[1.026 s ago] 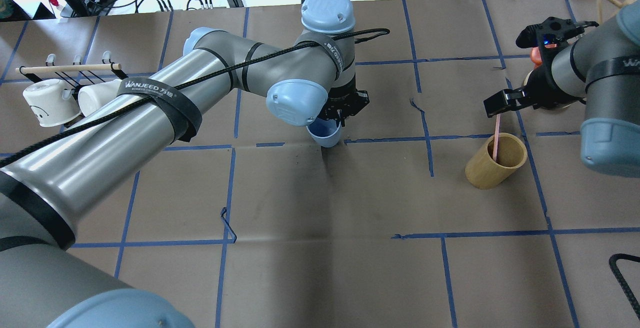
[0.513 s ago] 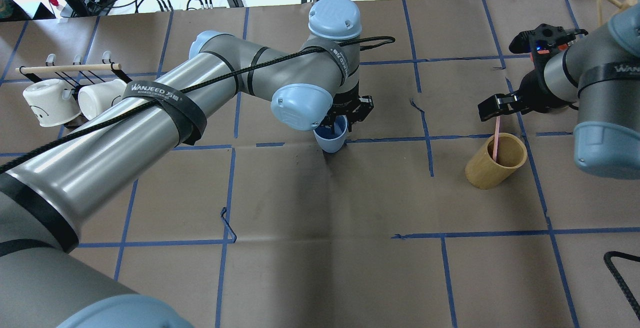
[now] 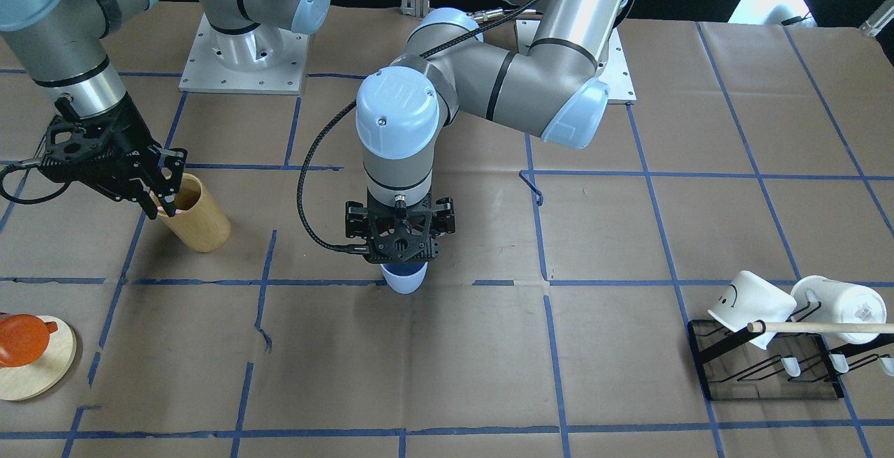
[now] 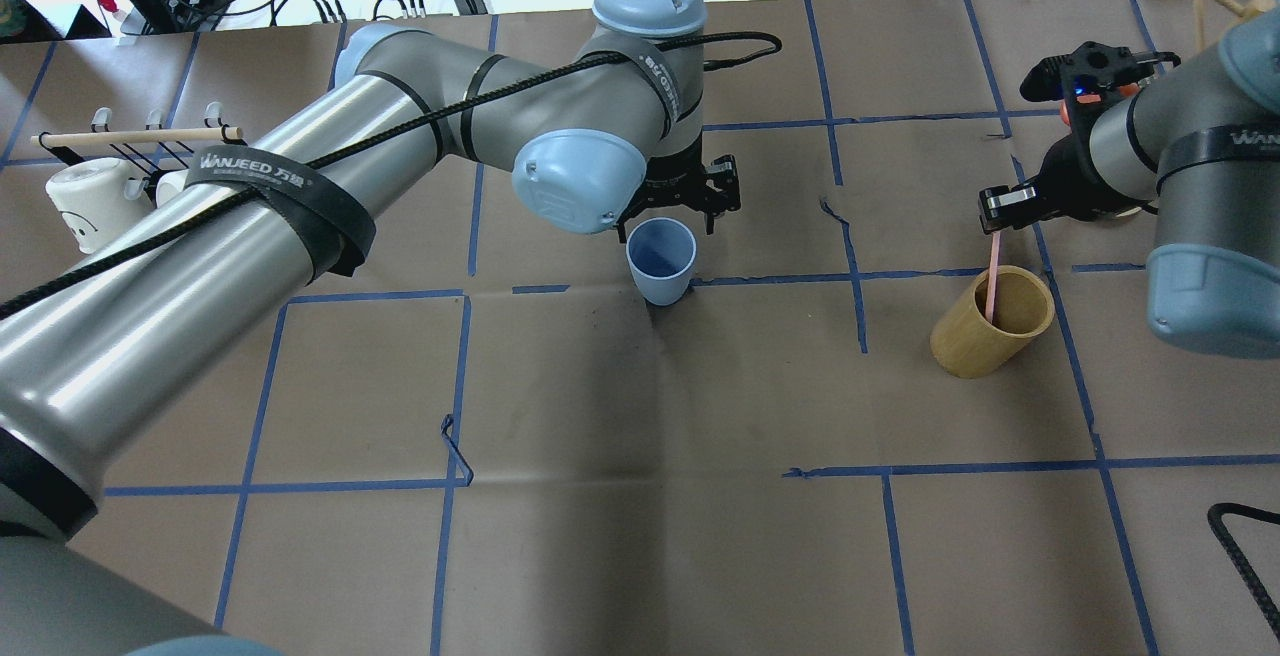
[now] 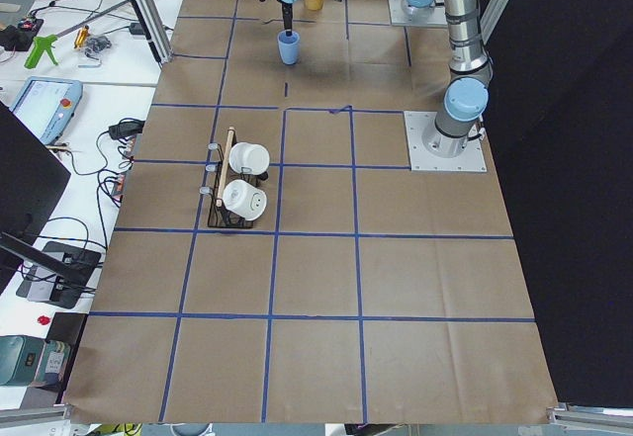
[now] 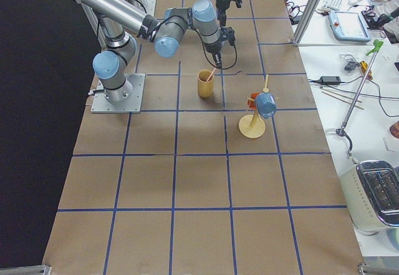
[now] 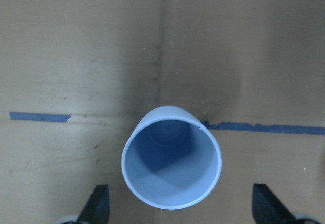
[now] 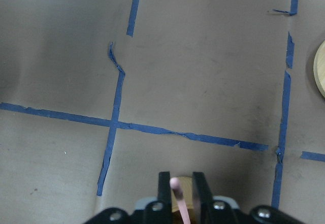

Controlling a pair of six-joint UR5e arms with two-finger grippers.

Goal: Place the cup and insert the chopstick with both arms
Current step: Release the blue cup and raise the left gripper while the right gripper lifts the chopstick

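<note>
The light blue cup (image 4: 660, 258) stands upright on the brown paper mid-table, also in the front view (image 3: 405, 278) and the left wrist view (image 7: 171, 158). My left gripper (image 4: 674, 214) is open just above and behind it, with its fingers (image 7: 99, 203) wide apart on either side and not touching. My right gripper (image 4: 1000, 208) is closing on a thin pink chopstick (image 4: 993, 276). The chopstick's lower end is inside the tan wooden cylinder (image 4: 975, 341). In the right wrist view the chopstick (image 8: 177, 196) is between the still-parted fingers (image 8: 163, 183).
A black rack with white mugs and a wooden dowel (image 4: 100, 201) stands at the table's left end, also in the front view (image 3: 768, 332). A round wooden stand with an orange piece (image 3: 28, 353) is beyond the cylinder. A black cable (image 4: 1245, 536) lies at the near right.
My left gripper set the tilted cup upright on the table, opened and drew back above it. My right gripper began closing on the chopstick over the cylinder, barely shifting.
</note>
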